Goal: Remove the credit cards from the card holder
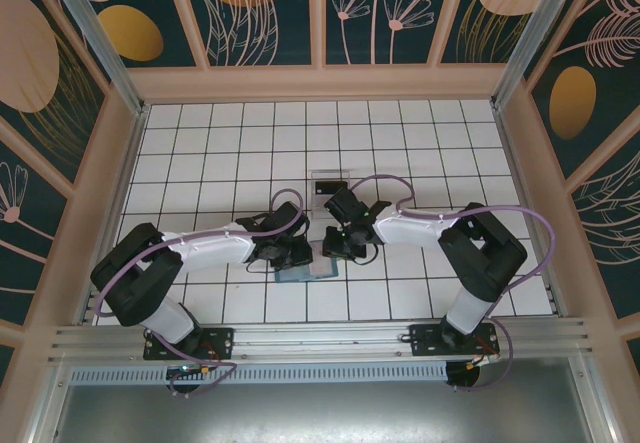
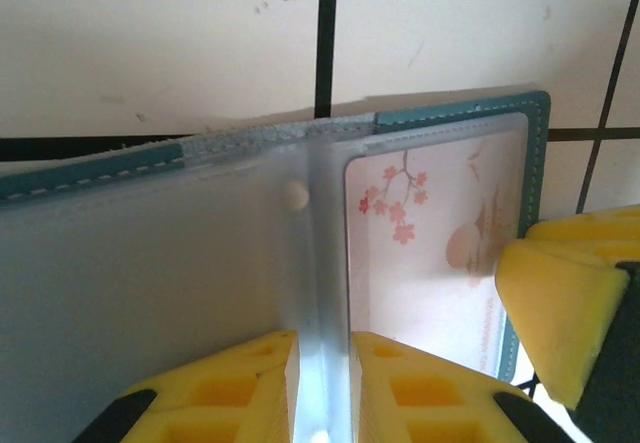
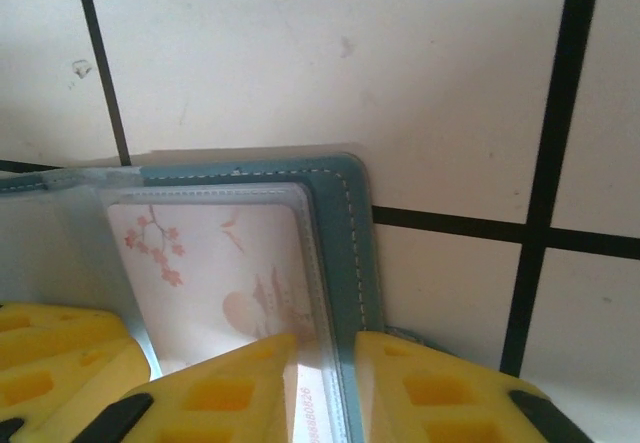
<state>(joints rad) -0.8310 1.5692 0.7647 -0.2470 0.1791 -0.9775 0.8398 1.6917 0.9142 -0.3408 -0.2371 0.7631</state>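
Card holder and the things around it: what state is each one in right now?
Card holder: open, lying flat.
Credit card: tucked inside the card holder.
Left end effector: part open over the card holder's middle fold.
Right end effector: part open around the card holder's right edge.

Bright, even light; faint soft shadows; wrist-view foregrounds slightly blurred.

Pairs bulky black joints (image 1: 135,281) with white shells (image 1: 205,246) at lower left and lower right. Trails lilac cables (image 1: 380,177) in loops. Ends in a black left claw (image 1: 290,251) and right claw (image 1: 347,238), fingers (image 2: 235,388) bright yellow with square pockets.
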